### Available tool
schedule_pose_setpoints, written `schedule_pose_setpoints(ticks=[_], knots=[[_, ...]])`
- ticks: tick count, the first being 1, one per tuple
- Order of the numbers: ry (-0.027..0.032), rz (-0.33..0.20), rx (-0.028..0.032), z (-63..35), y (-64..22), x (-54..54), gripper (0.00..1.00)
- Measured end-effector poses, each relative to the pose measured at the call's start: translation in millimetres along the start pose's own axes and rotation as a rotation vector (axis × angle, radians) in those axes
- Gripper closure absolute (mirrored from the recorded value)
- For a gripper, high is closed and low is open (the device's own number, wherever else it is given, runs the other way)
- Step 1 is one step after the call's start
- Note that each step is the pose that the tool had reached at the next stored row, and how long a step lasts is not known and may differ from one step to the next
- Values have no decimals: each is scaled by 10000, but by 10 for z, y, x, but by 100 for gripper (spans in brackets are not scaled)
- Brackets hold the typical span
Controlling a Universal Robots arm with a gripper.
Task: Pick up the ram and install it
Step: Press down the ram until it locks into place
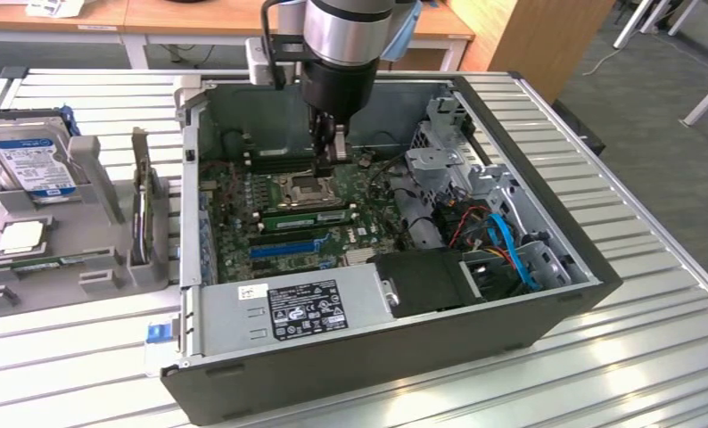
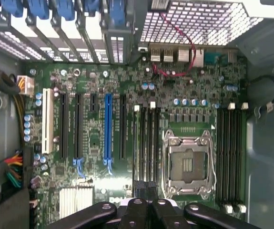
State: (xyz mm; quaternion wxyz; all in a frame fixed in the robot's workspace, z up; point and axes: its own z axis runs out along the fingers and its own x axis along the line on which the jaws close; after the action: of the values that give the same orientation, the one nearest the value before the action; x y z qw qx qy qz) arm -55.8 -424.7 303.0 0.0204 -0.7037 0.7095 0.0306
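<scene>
Gripper (image 1: 330,159): black, jaws fully closed, lowered inside the open black steel computer case (image 1: 545,312) above the green motherboard (image 2: 98,143), beside the square metal processor socket (image 2: 187,164). Ram (image 1: 308,217): flat green stick, seated in a long slot just beside that socket. Counter (image 1: 639,374): ribbed aluminium.
</scene>
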Motion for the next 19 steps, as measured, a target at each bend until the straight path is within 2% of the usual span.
schedule_pose_setpoints(ticks=[2, 19], knots=[[-1, -1, -1, 0, -22, 0, 90], [-1, 0, 0, 0, -22, 0, 90]])
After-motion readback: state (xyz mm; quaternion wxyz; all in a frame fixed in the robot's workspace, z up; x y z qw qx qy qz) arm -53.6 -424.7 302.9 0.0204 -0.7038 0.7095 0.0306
